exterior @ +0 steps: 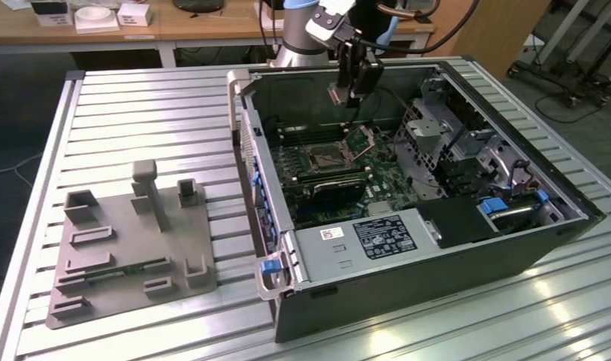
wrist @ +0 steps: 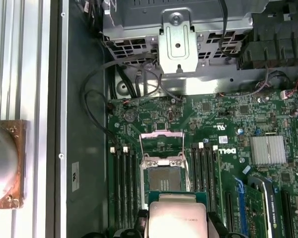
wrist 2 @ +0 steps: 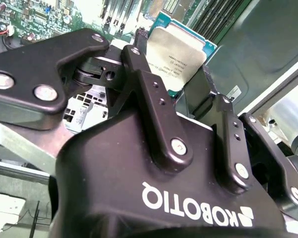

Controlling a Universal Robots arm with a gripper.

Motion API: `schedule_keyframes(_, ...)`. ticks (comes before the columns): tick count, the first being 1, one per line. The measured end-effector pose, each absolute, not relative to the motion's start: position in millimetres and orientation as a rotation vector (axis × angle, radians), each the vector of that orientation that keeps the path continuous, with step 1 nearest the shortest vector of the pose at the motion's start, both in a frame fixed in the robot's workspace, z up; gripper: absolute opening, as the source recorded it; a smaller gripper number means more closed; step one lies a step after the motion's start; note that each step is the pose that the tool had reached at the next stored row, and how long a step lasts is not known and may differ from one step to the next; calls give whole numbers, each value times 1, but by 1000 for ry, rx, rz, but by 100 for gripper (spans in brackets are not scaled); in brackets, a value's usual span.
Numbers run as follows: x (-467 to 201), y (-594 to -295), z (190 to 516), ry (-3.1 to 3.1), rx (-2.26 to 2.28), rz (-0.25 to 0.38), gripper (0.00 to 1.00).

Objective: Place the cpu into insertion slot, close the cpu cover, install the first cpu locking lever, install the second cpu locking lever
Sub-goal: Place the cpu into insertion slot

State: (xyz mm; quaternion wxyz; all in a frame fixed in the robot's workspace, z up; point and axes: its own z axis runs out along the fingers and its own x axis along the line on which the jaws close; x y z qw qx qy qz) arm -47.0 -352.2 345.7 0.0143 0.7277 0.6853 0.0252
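One cpu (wrist 2: pixel 178 53), pinched by the gripper (exterior: pixel 352 96), hangs over one insertion slot (wrist: pixel 165 179).

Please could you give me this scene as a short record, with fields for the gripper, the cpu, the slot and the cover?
gripper: shut on the cpu, above the motherboard, inside the open computer case
cpu: held in the gripper, metal top showing, not yet in the slot
insertion slot: empty, dark centre uncovered
cpu cover: swung open, off the slot
support: the case lies on a slatted metal table
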Motion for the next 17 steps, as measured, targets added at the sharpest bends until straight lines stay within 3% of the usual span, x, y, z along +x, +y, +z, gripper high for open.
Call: schedule_keyframes(17, -47, -352, 335, 2149, 2268, 60, 54)
